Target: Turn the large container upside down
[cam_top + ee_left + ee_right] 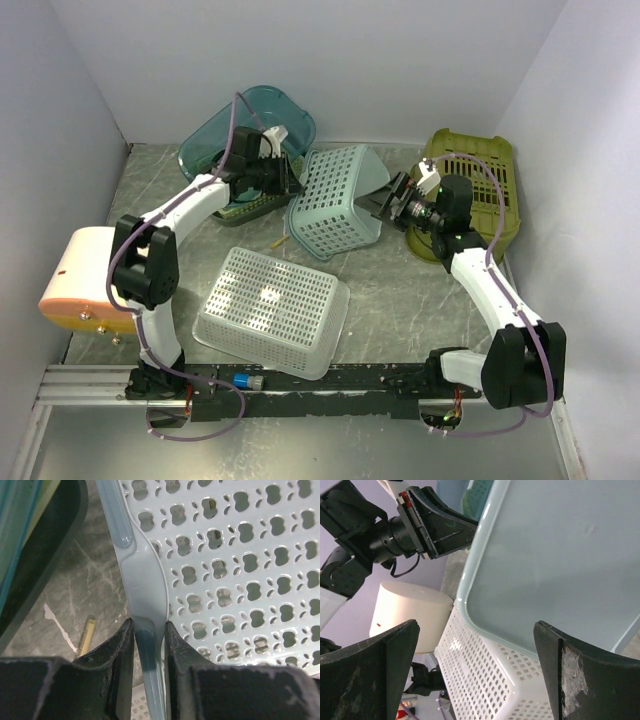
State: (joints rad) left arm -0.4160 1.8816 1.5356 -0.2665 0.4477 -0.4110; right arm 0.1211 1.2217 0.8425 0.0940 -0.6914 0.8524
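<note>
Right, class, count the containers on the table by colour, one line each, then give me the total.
pale blue basket: 1
white basket: 1
olive basket: 1
dark teal tub: 1
green basket, partly hidden: 1
Total: 5

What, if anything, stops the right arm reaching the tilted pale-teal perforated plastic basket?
Probably nothing, so yes: the open right fingers sit beside the pale-teal basket, at its smooth base, with no object between.

Bright even light, blurred close-ups
</note>
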